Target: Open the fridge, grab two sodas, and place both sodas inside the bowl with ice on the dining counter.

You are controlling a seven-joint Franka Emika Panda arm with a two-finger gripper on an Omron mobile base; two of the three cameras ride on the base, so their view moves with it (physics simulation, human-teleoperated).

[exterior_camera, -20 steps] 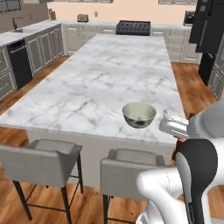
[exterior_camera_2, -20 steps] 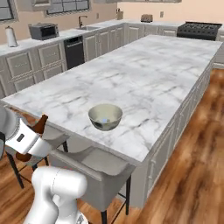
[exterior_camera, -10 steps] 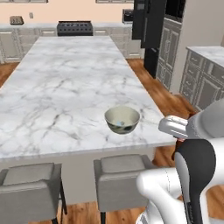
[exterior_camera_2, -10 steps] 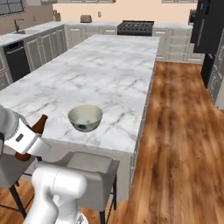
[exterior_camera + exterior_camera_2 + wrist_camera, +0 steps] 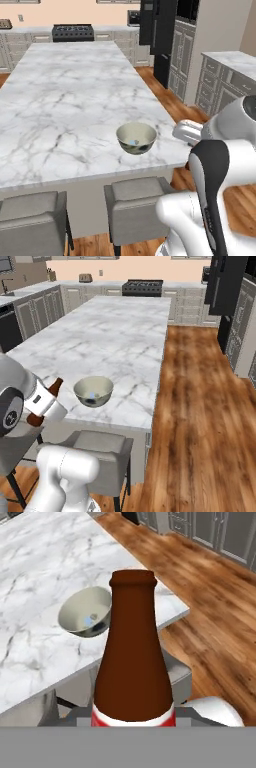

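The dark brown cola bottle with a red label (image 5: 132, 657) is pinched in the hand (image 5: 44, 405), carried just off the near edge of the white grey-veined marble tabletop (image 5: 65, 95). The round cream-white bowl (image 5: 136, 138) sits near that edge, with something small and blue inside, the ice. Lowering this bottle in remains.

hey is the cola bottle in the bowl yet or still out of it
Out. The cola bottle is held in the gripper beside the dining counter, short of the bowl.
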